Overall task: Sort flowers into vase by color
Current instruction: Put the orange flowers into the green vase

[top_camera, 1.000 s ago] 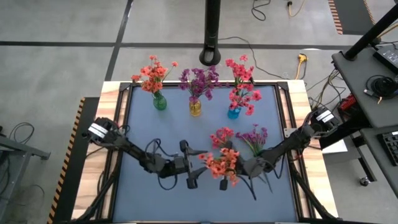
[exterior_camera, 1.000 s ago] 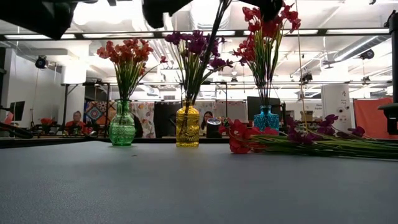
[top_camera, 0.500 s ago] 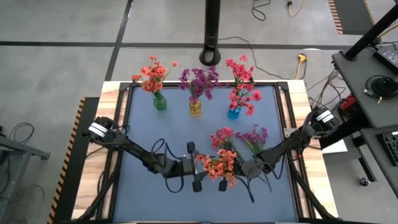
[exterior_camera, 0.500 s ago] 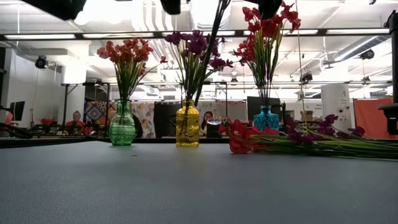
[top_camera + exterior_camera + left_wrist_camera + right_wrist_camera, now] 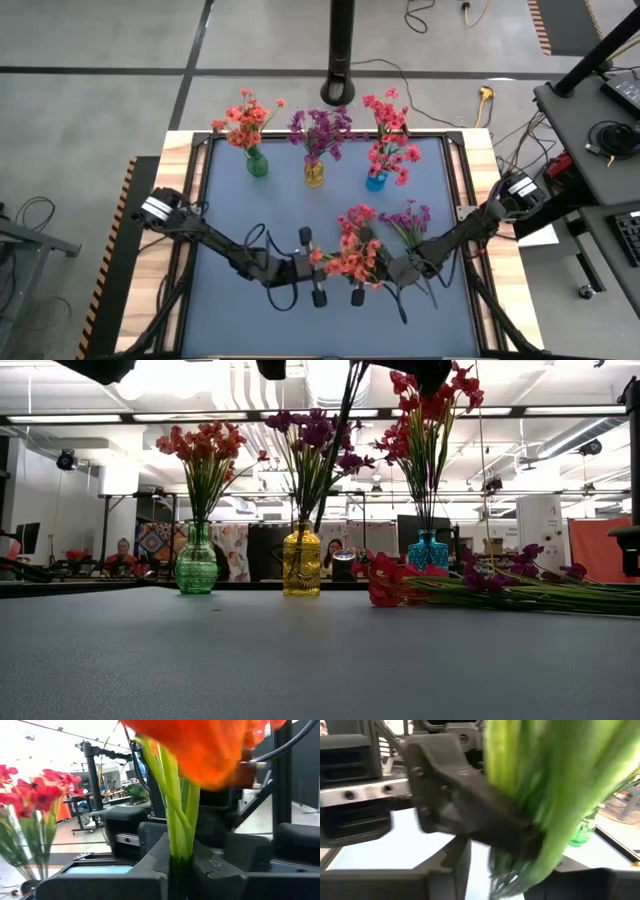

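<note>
An orange-red flower (image 5: 345, 262) hangs in the air over the mat's near middle, between my two grippers. My left gripper (image 5: 322, 268) comes at it from the left and is shut on its green stems (image 5: 177, 830), just under the blossoms (image 5: 210, 745). My right gripper (image 5: 364, 266) stands on the flower's right side, open, with the stem bundle (image 5: 545, 795) passing between its fingers. In the low view the stem's lower end (image 5: 335, 450) slants down, clear of the table. My left gripper pinches the bundle of stems (image 5: 179, 851) between its two fingers, a little below the blossoms. The fingers reach in level from the table's left and lie across the stems. The flower is lifted clear of the table. Whether my right gripper touches the stems, I cannot tell.
At the far side stand a green vase (image 5: 257, 163) with orange-red flowers, a yellow vase (image 5: 315, 173) with purple ones and a blue vase (image 5: 376, 181) with pink-red ones. A pink-red flower (image 5: 357, 218) and a purple flower (image 5: 410, 218) lie on the mat beside my right arm.
My left gripper has moved toward the table's right edge, up to the orange-red flower that my right gripper holds in the air. The flower has shifted slightly toward the left and stays clear of the table.
</note>
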`<state>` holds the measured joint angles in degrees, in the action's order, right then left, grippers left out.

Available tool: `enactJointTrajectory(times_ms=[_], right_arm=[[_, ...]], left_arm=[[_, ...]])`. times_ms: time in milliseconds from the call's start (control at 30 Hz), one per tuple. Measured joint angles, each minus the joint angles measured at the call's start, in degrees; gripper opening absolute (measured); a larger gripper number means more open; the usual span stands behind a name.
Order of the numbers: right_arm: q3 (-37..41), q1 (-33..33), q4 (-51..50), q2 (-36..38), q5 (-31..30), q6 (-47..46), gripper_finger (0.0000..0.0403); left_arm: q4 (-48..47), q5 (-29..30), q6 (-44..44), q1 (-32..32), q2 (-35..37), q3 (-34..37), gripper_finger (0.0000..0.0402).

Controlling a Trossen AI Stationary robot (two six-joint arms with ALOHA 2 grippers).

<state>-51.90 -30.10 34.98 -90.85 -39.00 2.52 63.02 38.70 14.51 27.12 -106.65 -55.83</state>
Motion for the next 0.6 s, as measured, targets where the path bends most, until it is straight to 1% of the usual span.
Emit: enactJointTrajectory(times_ms=[67,200,300,367,467,600], right_arm=[[0.0,-0.3,-0.1,0.4,0.1,-0.2,0.0142],[0.0,-0.5,-1.5,2.1,-0.2,-1.8,0.0167],[-0.1,-0.6,-4.5,4.2,-0.2,-3.6,0.0181],[-0.1,-0.7,-7.2,5.9,0.3,-4.3,0.019],[-0.1,-0.7,-10.2,8.0,0.3,-5.6,0.0199],[-0.1,-0.6,-13.1,10.1,0.2,-6.6,0.02]], left_arm=[[-0.4,1.5,0.9,0.3,0.6,0.0,0.001],[-3.2,9.2,4.3,1.6,3.0,0.1,0.0019],[-6.2,12.8,5.9,2.2,5.6,0.7,0.0019],[-8.1,13.4,6.2,2.1,8.4,2.0,0.0016],[-8.7,14.4,6.7,1.6,13.5,5.9,0.0011],[-7.9,15.5,9.1,0.7,23.5,12.9,0.0008]])
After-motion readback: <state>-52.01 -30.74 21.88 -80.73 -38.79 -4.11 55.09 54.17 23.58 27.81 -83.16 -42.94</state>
